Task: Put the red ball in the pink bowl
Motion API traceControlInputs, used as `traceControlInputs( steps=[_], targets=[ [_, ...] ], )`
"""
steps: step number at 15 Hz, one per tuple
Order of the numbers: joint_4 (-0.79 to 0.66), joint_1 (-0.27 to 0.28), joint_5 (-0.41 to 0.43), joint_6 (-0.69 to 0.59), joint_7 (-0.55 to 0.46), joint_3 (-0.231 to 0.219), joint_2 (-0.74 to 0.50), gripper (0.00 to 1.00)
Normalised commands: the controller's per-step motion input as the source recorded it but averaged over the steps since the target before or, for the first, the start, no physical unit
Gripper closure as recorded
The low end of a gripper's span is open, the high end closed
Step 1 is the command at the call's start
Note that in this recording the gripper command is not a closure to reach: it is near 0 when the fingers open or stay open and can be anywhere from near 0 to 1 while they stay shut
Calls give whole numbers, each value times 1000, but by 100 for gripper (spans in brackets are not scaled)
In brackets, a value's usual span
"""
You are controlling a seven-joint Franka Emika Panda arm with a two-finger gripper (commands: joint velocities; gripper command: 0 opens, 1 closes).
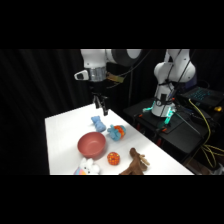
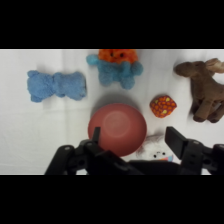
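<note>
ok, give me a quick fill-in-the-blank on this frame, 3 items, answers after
1. The red ball lies on the ____, not in the pink bowl.
2. The open tool holds ____.
3. In the wrist view, the brown plush lies beyond the ball on the side away from the ____.

Answers: table; nothing; bowl

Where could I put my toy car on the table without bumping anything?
The far end of the white table, behind the fluffy blue bone-shaped plush, is bare. It is crowded near the front: the round pink bowl, small bumpy red ball and brown moose plush sit close together.
</note>
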Motion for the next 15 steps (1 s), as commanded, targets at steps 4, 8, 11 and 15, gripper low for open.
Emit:
traceControlInputs(
  steps=[4, 8, 11, 15],
  targets=[
    [-6, -27, -3, 14, -14, 14, -17, 0],
    [-27, -13, -35, 40, 3, 23, -68, 0],
    [-50, 26, -53, 68, 40, 51, -79, 0],
    [-79, 73, -44, 116, 71, 85, -47, 0]
  ],
)
